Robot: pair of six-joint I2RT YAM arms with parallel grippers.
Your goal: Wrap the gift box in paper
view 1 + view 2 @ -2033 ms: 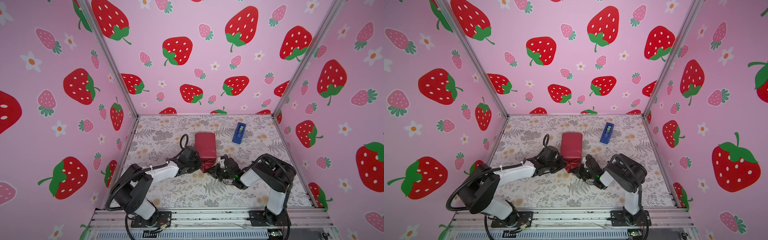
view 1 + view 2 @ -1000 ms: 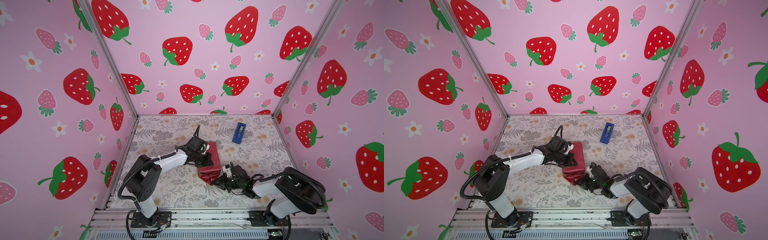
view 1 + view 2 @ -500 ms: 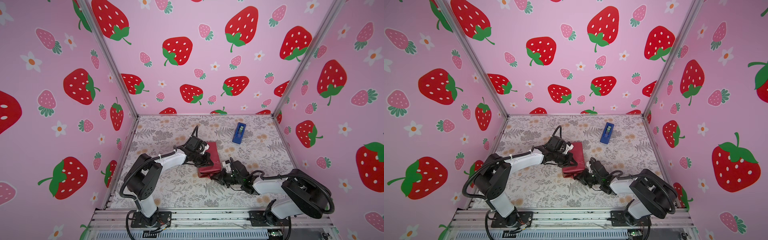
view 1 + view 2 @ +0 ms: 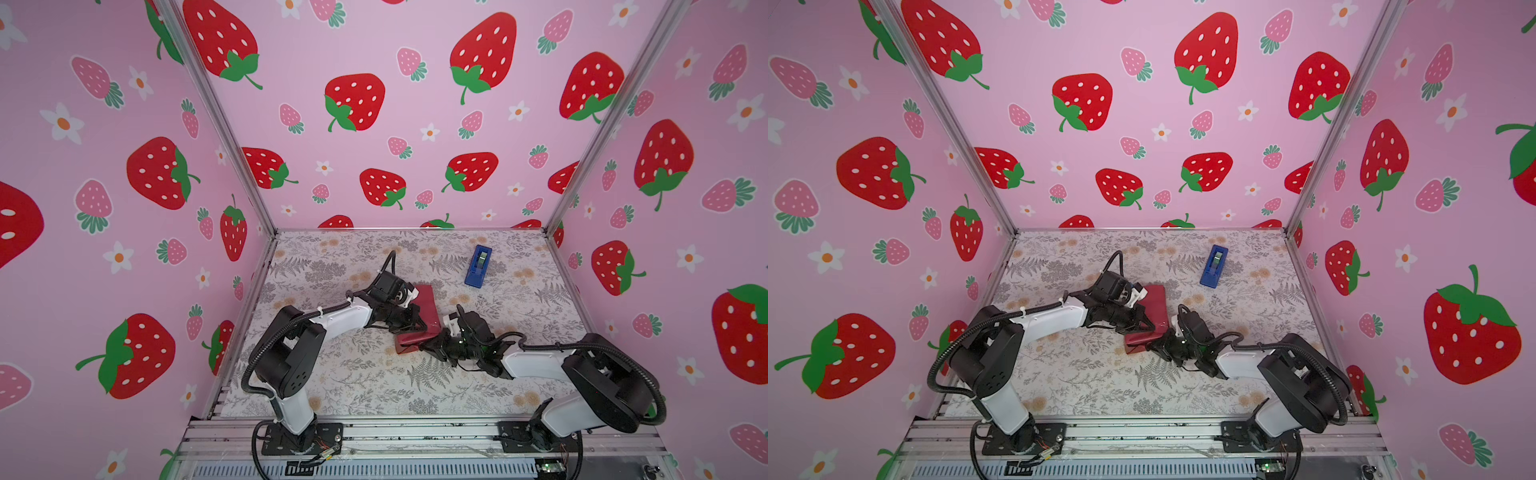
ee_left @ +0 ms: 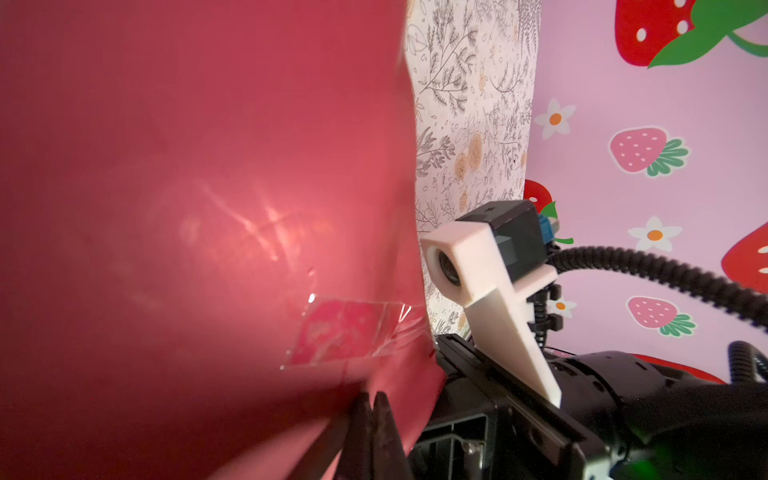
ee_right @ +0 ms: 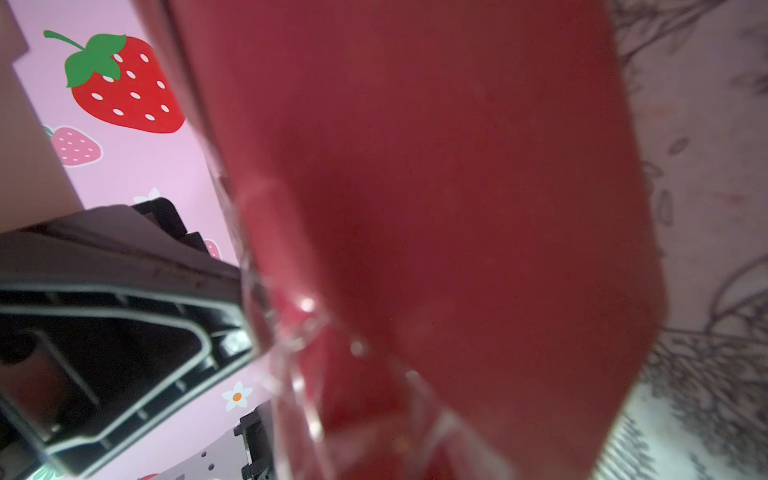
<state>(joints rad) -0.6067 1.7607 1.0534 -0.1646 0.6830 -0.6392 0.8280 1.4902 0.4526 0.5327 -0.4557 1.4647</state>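
Observation:
The maroon paper (image 4: 424,305) (image 4: 1155,305) covers the gift box, which is hidden under it. The parcel sits tilted at mid-table between both arms. My left gripper (image 4: 417,326) (image 4: 1145,326) reaches over its left side. In the left wrist view that gripper (image 5: 371,409) is shut, its tips against a fold of the paper (image 5: 208,166) just below a strip of clear tape (image 5: 353,334). My right gripper (image 4: 430,343) (image 4: 1157,345) lies low at the parcel's near right corner. The paper (image 6: 457,166) takes up the middle of the right wrist view, with a black gripper finger in sight on the left.
A bright-blue tape dispenser (image 4: 478,266) (image 4: 1214,266) lies at the back right of the floral table (image 4: 374,386). Pink strawberry walls close in three sides, and a metal rail (image 4: 415,432) runs along the front.
The left gripper has gone from the parcel's left side up over it. The right arm has stretched out low with its gripper still at the parcel's near corner. The parcel now leans over.

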